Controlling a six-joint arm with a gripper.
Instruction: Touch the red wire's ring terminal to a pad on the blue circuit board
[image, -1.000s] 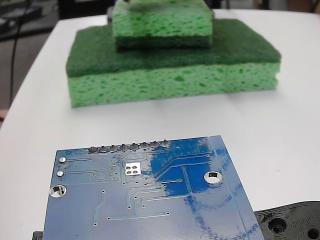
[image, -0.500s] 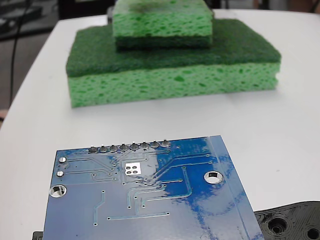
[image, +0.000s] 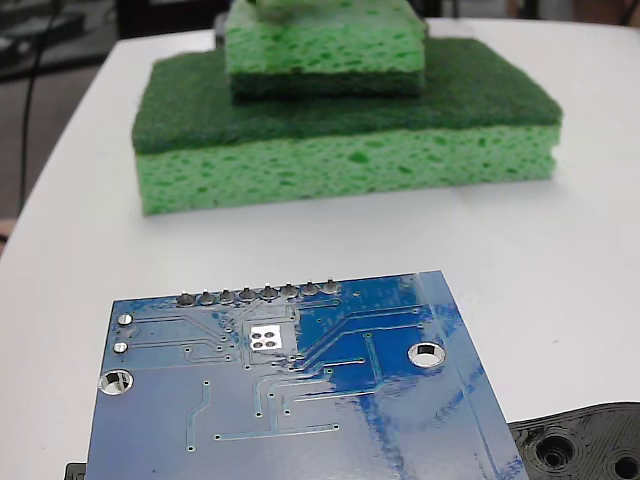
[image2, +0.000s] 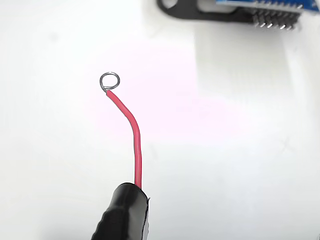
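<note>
Two views to work from, and the wire shows in only one of them. In the wrist view the red wire (image2: 131, 132) rises out of its black sleeve (image2: 122, 212), bends left, and ends in the ring terminal (image2: 109, 80), which hangs over bare white table (image2: 60, 150), touching nothing. At the far top edge of that view, to the right, sits a sliver of the blue circuit board (image2: 260, 4) with its pin row, well apart from the ring.

Over to the fixed view: the board (image: 300, 400) lies near the camera on the table, and the pad (image: 266, 338), the little silvery square with four dark dots, sits just near of the solder blob row (image: 258, 295). Two stacked green sponges (image: 340, 130) stand far behind it. No wire and no arm appear over the board.

As for the claw, its fingers show in neither view, so I cannot tell whether they are closed on the sleeve.

My read: this is the approach step, contact not yet made. The next move calls for carrying the ring across to the board, then a careful descent onto that square and not the blobs or rimmed holes.
</note>
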